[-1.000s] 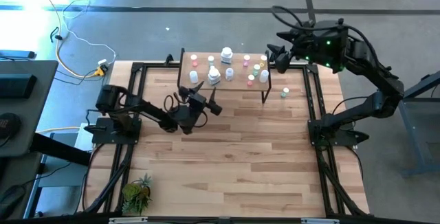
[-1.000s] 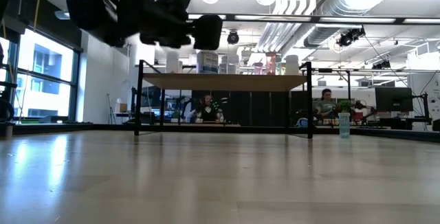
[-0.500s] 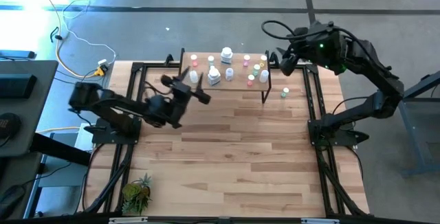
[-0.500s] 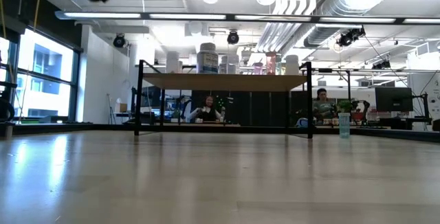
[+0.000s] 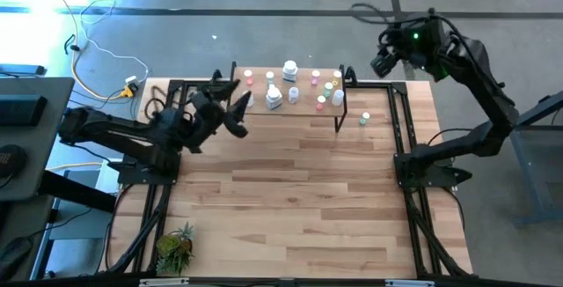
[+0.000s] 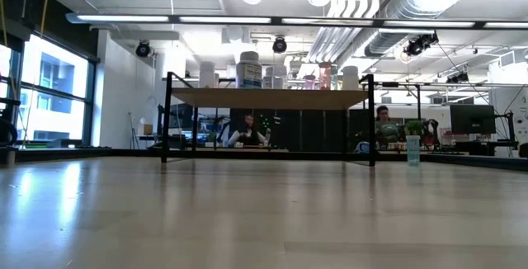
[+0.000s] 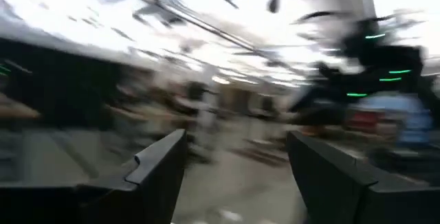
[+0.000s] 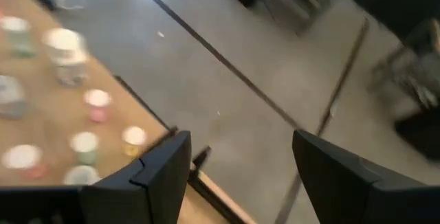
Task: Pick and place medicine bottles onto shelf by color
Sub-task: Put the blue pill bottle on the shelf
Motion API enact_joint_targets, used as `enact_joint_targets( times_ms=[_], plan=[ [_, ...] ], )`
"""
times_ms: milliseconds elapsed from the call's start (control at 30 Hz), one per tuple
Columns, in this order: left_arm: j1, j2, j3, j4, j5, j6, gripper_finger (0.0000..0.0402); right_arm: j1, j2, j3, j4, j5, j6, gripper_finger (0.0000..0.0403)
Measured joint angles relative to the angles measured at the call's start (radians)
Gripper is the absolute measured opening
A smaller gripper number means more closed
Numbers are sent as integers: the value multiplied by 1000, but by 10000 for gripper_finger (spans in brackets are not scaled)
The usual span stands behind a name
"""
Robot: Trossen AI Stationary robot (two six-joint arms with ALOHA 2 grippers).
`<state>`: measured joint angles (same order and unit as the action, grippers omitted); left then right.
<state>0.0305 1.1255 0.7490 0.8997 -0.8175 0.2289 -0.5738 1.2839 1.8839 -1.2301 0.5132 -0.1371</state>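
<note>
Standing on the shelf (image 5: 303, 109), bottles (image 5: 274, 98) flank both empty grippers (jaws apart).

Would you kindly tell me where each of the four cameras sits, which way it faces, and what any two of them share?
High view: overhead, looking straight down at the table; both arms show, left end effector and right end effector open.
Low view: at tabletop height, looking level at the shelf; the right gripper's tip shows at the top edge.
Left wrist view: looks into the room; own fingers show.
Right wrist view: looks down on the shelf corner and floor; own fingers show.
Shared: high and low views both show the medicine bottles and the stray bottle on the table.
</note>
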Motion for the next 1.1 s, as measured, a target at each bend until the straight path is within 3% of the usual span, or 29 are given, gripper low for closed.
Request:
enact_joint_targets(
  times_ms=[167,333,567,967,1100],
  plan=[
    [87,-84,0,-338,189,-357,241,-172,0,-2,-90,-93,104,246],
    [209,-144,0,-534,336,-499,241,-303,11,-2,-127,-210,214,246],
    [395,-167,0,-598,579,-514,241,-356,48,-2,-192,-279,293,246],
    [668,-167,0,-601,940,-514,241,-367,144,-2,-344,-259,517,246],
    [734,-167,0,-604,1036,-526,241,-353,137,-72,-336,-259,565,246]
  ],
)
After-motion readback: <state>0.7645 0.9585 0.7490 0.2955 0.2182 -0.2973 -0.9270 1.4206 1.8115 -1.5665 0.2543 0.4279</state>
